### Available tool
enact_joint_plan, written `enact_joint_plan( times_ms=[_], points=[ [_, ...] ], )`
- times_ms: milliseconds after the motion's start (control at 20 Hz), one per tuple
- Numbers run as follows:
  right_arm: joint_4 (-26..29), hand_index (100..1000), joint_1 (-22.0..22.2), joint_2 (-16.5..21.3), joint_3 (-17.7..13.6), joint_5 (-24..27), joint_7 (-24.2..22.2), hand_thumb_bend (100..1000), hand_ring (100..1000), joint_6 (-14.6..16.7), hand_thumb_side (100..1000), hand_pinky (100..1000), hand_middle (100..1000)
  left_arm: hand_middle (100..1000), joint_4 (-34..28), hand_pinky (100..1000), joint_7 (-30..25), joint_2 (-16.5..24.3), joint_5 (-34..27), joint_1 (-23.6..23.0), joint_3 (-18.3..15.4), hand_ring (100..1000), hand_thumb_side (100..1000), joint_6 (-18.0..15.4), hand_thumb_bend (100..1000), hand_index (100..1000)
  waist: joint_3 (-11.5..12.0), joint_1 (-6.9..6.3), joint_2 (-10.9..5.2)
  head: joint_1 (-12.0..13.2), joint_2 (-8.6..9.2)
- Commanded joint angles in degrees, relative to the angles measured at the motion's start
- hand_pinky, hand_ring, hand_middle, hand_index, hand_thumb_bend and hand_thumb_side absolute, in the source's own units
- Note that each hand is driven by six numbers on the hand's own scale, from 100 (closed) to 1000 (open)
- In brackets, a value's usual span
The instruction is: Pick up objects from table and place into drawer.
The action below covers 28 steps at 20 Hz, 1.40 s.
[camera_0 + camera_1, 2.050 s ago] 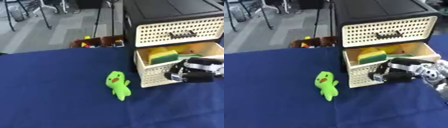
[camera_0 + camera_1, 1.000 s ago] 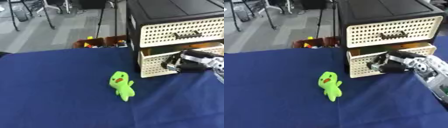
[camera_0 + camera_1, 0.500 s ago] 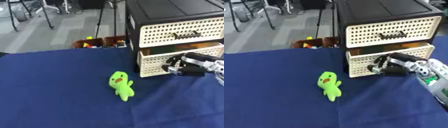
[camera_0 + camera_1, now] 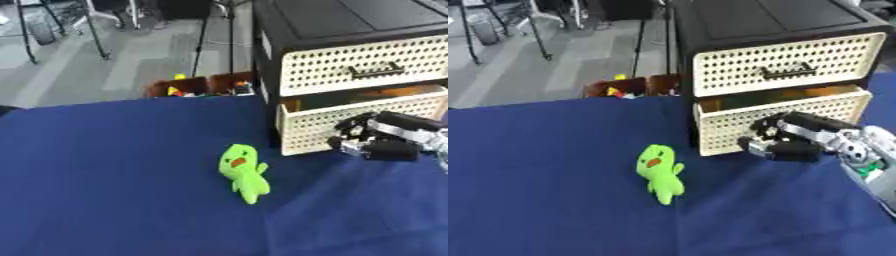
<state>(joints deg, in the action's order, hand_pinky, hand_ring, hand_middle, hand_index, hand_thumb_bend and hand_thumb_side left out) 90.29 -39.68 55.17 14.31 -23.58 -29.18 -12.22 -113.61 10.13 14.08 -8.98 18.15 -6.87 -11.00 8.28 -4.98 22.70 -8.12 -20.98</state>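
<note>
A black cabinet [image 4: 763,30] with cream perforated drawers stands far right on the blue cloth-covered table [image 4: 553,200]; its lower drawer [image 4: 780,117] sits nearly closed.

The right hand [image 4: 789,142], fingers curled against the drawer front and gripping nothing, seems placed to push it, while the green plush duck [image 4: 660,172] lies left of it on the cloth, not yet stowed.

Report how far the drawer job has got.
Done: cannot tell; the lower drawer is nearly shut, its contents hidden. In hand: the right hand, fingers curled, is at the drawer front, holding nothing visible. Left: the green plush toy lies on the blue table.
</note>
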Motion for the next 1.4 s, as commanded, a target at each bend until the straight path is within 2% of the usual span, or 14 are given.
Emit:
enact_joint_plan(
  times_ms=[50, 550, 900, 1050, 1250, 1300, 1400],
  points=[
    [-1.8, 946, -0.9, 1.5, -0.5, -0.2, 0.3, 333, 834, 0.1, 1000, 574, 899, 631, -1.0, 458, -0.3, 0.5, -0.1, 0.3, -0.2, 624, 933, 0.0, 318, 800, 0.0, 0.1, -0.72, -0.1, 0.77],
    [-2.0, 959, -2.1, 1.2, -0.7, 0.3, 3.1, 330, 835, 0.8, 1000, 576, 907, 629, -1.0, 459, -0.6, 0.4, -0.3, 0.2, -0.2, 625, 934, 0.1, 313, 800, 0.1, -0.04, -0.61, -0.3, 0.53],
    [-0.9, 955, -1.1, 1.6, -0.4, 1.1, 2.9, 328, 831, 1.2, 1000, 574, 908, 634, -1.0, 461, -0.8, 0.3, -0.4, 0.1, -0.1, 626, 934, 0.1, 315, 802, -0.3, -0.11, -1.12, -0.1, 0.42],
    [2.1, 934, 0.5, 2.7, -1.1, 1.5, 1.1, 332, 806, 0.7, 1000, 545, 876, 633, -1.0, 461, -0.7, 0.5, -0.4, -0.1, -0.3, 626, 931, 0.0, 315, 801, -0.5, -0.19, -1.49, 0.0, 0.23],
    [9.2, 916, 4.2, 4.9, -3.2, 1.8, -2.0, 330, 800, -0.3, 1000, 542, 832, 633, -1.0, 461, -0.6, 0.5, -0.3, -0.2, -0.5, 626, 931, 0.0, 314, 800, -1.1, -0.3, -1.95, 0.2, -0.03],
    [11.0, 914, 5.1, 5.4, -3.9, 2.0, -2.1, 334, 795, -0.4, 1000, 548, 788, 633, -1.0, 462, -0.6, 0.5, -0.4, -0.3, -0.5, 626, 932, 0.0, 323, 798, -1.4, -0.36, -2.11, 0.4, -0.1],
    [14.6, 907, 6.9, 6.0, -5.7, 2.9, -0.9, 342, 786, -0.7, 1000, 552, 763, 633, -1.0, 462, -0.7, 0.5, -0.4, -0.3, -0.5, 627, 929, 0.0, 315, 798, -1.7, -0.46, -2.45, 0.6, -0.25]
  ],
)
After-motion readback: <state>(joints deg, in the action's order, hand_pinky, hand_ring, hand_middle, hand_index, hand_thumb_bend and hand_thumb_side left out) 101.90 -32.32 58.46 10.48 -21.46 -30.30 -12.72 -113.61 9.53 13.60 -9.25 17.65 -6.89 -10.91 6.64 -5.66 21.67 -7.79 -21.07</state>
